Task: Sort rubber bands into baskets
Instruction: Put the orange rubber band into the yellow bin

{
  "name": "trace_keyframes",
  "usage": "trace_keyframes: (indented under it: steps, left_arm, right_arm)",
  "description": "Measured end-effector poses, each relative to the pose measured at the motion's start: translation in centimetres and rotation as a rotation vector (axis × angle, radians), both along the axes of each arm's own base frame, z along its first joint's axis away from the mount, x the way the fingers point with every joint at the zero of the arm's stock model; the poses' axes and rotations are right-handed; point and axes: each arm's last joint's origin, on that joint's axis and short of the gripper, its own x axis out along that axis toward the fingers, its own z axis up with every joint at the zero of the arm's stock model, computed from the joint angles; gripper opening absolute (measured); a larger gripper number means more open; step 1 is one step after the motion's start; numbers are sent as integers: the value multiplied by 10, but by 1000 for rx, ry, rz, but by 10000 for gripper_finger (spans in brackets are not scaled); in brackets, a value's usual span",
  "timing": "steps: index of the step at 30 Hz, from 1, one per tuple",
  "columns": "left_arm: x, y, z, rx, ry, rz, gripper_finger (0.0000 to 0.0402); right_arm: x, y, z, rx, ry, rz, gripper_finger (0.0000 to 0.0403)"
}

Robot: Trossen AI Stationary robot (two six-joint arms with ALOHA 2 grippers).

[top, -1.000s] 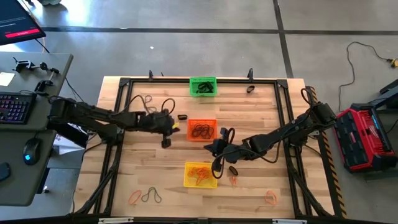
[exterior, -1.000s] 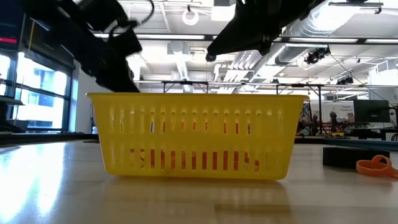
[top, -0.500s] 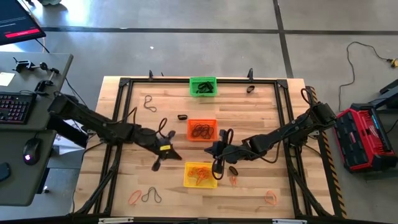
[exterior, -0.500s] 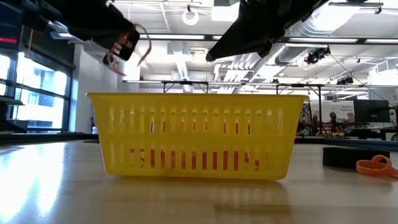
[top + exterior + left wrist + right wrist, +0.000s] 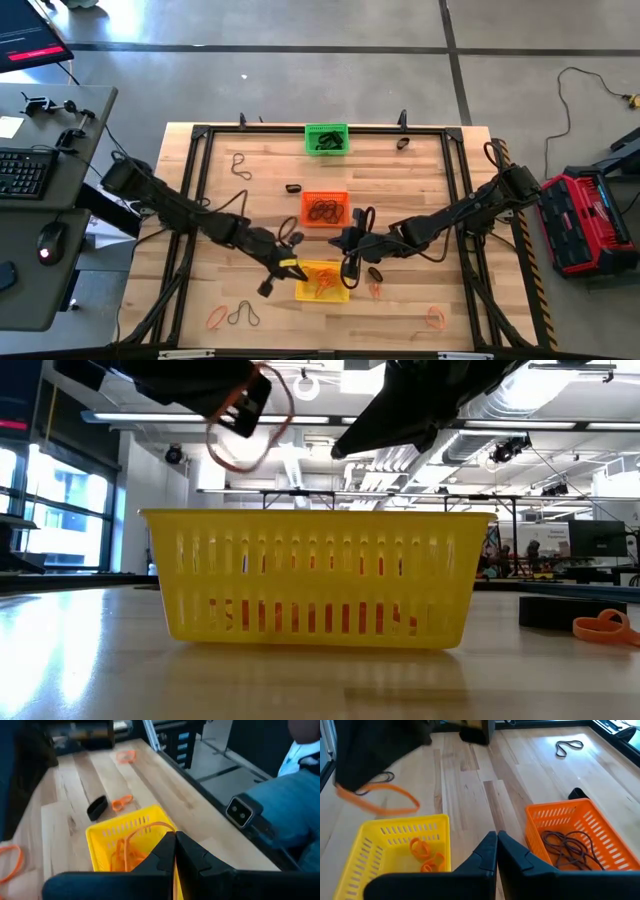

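My left gripper [image 5: 291, 270] is shut on a thin orange rubber band [image 5: 250, 440] above the left end of the yellow basket [image 5: 322, 281]. That basket holds several orange bands [image 5: 422, 855]. My right gripper [image 5: 341, 240] is shut and empty, hovering between the orange basket [image 5: 324, 208], which holds dark thin bands [image 5: 567, 845], and the yellow one. The green basket [image 5: 326, 138] stands at the far edge with dark bands in it. My left gripper pinches the thin orange band [image 5: 145, 826] between its two shut fingers, at one spot on the loop. The fingers slant down toward the table's near right. The band hangs as an open slack loop [image 5: 377, 802] at the fingertips, clear of the table and above the yellow basket.
Loose bands lie on the wood: a dark thin one [image 5: 238, 165] at far left, thick black ones [image 5: 293, 187] [image 5: 402, 143] [image 5: 375, 273], orange ones [image 5: 218, 318] [image 5: 436, 318] [image 5: 375, 290] and a dark one [image 5: 245, 316] near the front edge. A black frame [image 5: 200, 135] rims the table.
My left gripper has carried the orange band from left of the orange basket toward the table's near edge and to the right, ending over the yellow basket's left end. It stays shut on the band. My right gripper has kept still.
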Motion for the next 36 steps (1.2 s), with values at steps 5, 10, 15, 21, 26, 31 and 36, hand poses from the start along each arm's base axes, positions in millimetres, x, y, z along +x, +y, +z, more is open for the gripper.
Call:
trace_keyframes:
  steps: [5,10,15,21,26,31,36]
  left_arm:
    - [8,-2,-11,38,64,24,0]
    - [11,-3,-20,49,96,25,0]
    - [15,-6,-28,28,96,21,0]
    - [21,-10,-39,39,125,17,0]
    - [26,-11,-40,52,125,16,11]
    - [27,-11,-37,64,109,16,36]
    - [27,-11,-37,76,110,34,65]
  right_arm:
    - [-1,2,0,-1,2,8,0]
    - [-1,3,0,-2,4,9,0]
    - [-1,3,0,-2,4,9,0]
    - [-1,3,0,-2,6,9,0]
    - [-1,3,-1,-2,7,9,0]
    - [-1,3,-1,-3,7,9,0]
    - [-2,2,-2,-8,22,10,0]
